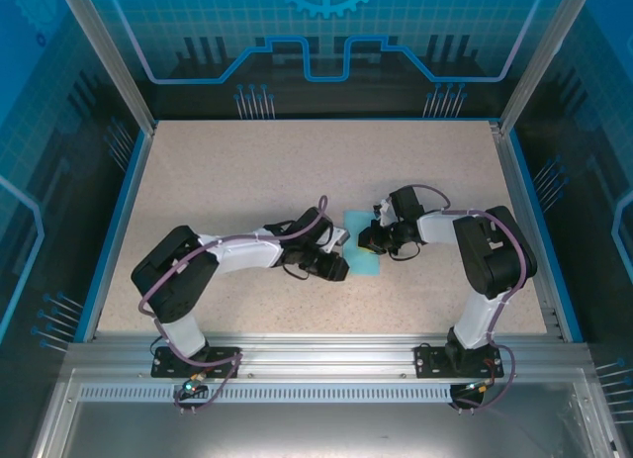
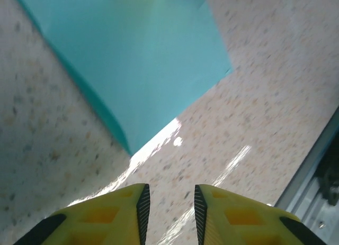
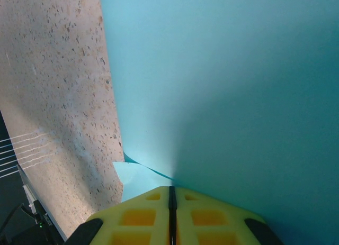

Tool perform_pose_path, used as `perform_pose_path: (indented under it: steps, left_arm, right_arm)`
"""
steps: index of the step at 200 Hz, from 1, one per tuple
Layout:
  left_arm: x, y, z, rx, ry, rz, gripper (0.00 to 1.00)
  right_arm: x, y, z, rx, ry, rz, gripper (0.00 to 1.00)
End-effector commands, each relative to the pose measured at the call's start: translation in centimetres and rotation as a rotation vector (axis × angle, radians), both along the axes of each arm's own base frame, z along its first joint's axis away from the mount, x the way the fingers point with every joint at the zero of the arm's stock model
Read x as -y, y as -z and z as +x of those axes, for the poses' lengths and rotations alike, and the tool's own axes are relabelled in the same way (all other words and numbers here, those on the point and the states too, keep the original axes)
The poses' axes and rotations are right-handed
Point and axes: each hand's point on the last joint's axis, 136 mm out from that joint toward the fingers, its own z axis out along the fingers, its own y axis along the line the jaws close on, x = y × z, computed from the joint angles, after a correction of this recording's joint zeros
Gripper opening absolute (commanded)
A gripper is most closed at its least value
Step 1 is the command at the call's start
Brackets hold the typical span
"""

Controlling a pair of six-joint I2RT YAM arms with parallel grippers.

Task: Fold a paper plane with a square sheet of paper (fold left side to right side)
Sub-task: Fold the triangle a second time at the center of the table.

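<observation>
The light-blue sheet of paper (image 1: 364,264) lies mid-table between my two grippers, partly covered by them. In the right wrist view the sheet (image 3: 228,81) spreads wide ahead of my right gripper (image 3: 171,191). Its jaws are shut on an upper layer that lifts off a lower layer (image 3: 132,177). My right gripper (image 1: 374,244) sits over the sheet's middle. In the left wrist view a corner of the sheet (image 2: 143,60) points toward my left gripper (image 2: 170,203), which is open over bare table a short way off. My left gripper (image 1: 341,269) is at the sheet's left edge.
The speckled beige table (image 1: 247,181) is bounded by a blue rim and metal frame posts (image 1: 104,52). A metal rail (image 1: 316,354) runs along the near edge by the arm bases. The table's edge (image 2: 312,160) shows at the right of the left wrist view.
</observation>
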Motion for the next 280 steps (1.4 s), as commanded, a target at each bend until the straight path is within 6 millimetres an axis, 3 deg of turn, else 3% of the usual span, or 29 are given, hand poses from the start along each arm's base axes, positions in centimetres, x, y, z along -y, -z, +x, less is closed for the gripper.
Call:
perform_pose_path:
  steps: [1,35,79,118,133,183,263,280]
  left_arm:
    - [1.8,-1.2,1.9,0.011,-0.001,-0.045,0.34]
    - [2.6,1.1,3.0,-0.012,0.002,-0.01,0.34]
    - [1.9,3.9,2.4,-0.057,0.001,0.046,0.34]
    - [0.6,5.8,1.0,-0.1,-0.006,0.088,0.3]
    - [0.1,6.3,0.8,-0.106,-0.011,0.107,0.27]
    - [-0.7,6.8,0.5,-0.097,-0.017,0.152,0.19]
    - [-1.4,7.3,0.4,-0.056,-0.019,0.24,0.15]
    - [-1.5,7.5,0.3,-0.051,-0.017,0.249,0.15]
  right_arm:
    - [2.6,3.3,-3.2,-0.141,0.019,-0.135,0.1]
    - [2.5,3.1,-3.1,-0.138,0.018,-0.132,0.1]
    - [2.4,2.7,-3.0,-0.131,0.013,-0.126,0.1]
    - [1.7,0.2,-2.2,-0.081,-0.017,-0.081,0.09]
    - [1.5,-1.1,-2.3,-0.065,-0.039,-0.058,0.0]
    - [0.3,-2.9,-4.1,-0.075,-0.107,0.006,0.0]
    - [-1.6,-1.0,-5.3,-0.134,-0.164,-0.013,0.0]
    - [-2.1,-1.5,-4.3,-0.112,-0.165,-0.007,0.0]
